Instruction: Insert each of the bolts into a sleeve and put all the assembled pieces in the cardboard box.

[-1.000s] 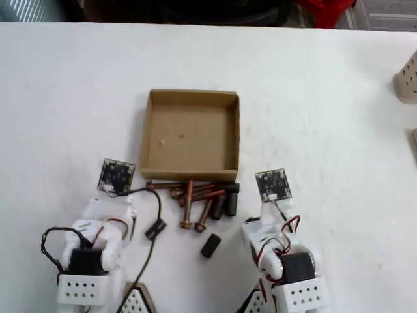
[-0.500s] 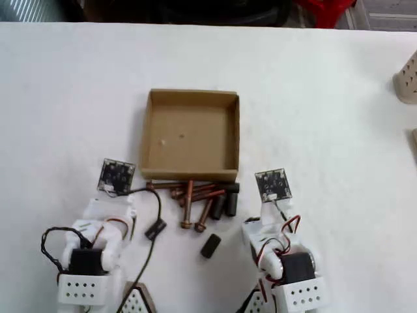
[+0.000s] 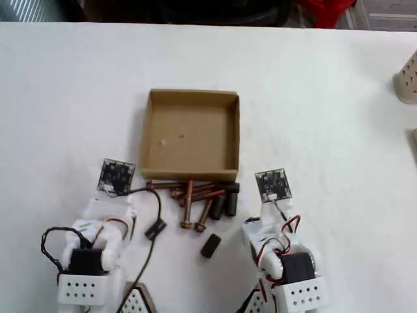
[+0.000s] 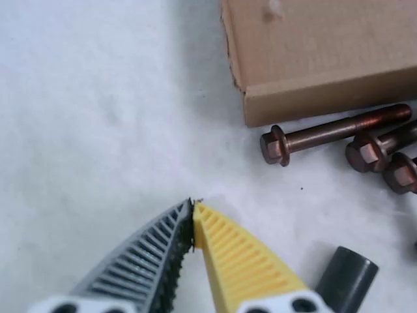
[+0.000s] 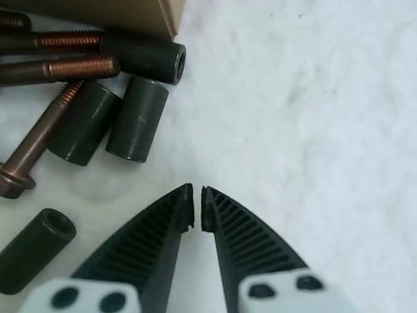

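The open cardboard box (image 3: pixel 146 134) has nothing in it. Several copper-coloured bolts (image 3: pixel 189 195) lie fanned out on the table just in front of its near wall, next to three black sleeves (image 3: pixel 223 205). Two more sleeves (image 3: pixel 210 246) (image 3: pixel 155 229) lie closer to the arms. My left gripper (image 4: pixel 193 207) is shut and holds nothing, just off the box's near left corner (image 4: pixel 244 98), with a bolt (image 4: pixel 332 134) and a sleeve (image 4: pixel 345 280) nearby. My right gripper (image 5: pixel 197 199) is shut too, close to two side-by-side sleeves (image 5: pixel 138 119) and a loose one (image 5: pixel 36 251).
The left arm (image 3: pixel 98 241) and the right arm (image 3: pixel 280 254) stand at the table's near edge, either side of the parts. A black cable (image 3: pixel 153 208) loops from the left arm past the bolts. A pale object (image 3: pixel 407 78) stands at the far right edge.
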